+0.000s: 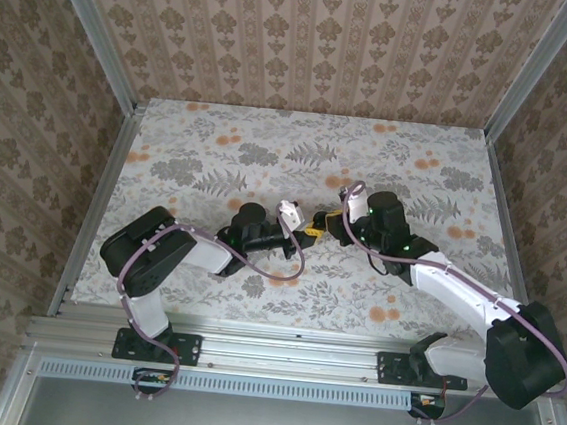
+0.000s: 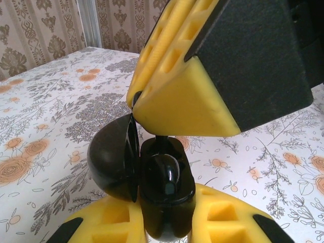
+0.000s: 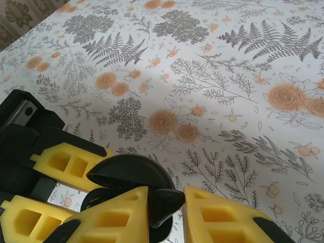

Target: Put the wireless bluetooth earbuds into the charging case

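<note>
A black clamshell charging case (image 2: 167,202) stands upright with its lid (image 2: 109,159) swung open to the left. My left gripper (image 2: 164,225) is shut on its body. One glossy black earbud (image 2: 169,174) sits in a socket of the case. My right gripper (image 3: 167,202) is shut on the other black earbud (image 3: 169,200), directly above the open case (image 3: 129,169). In the left wrist view that earbud's tip (image 2: 162,139) pokes from under the right fingers (image 2: 182,101) and reaches the case's top edge. Both grippers meet mid-table (image 1: 314,231).
A small white piece (image 1: 286,211) shows beside the left gripper; I cannot tell what it is. The floral table (image 1: 270,141) stretches away behind both arms. Patterned walls close the back and sides.
</note>
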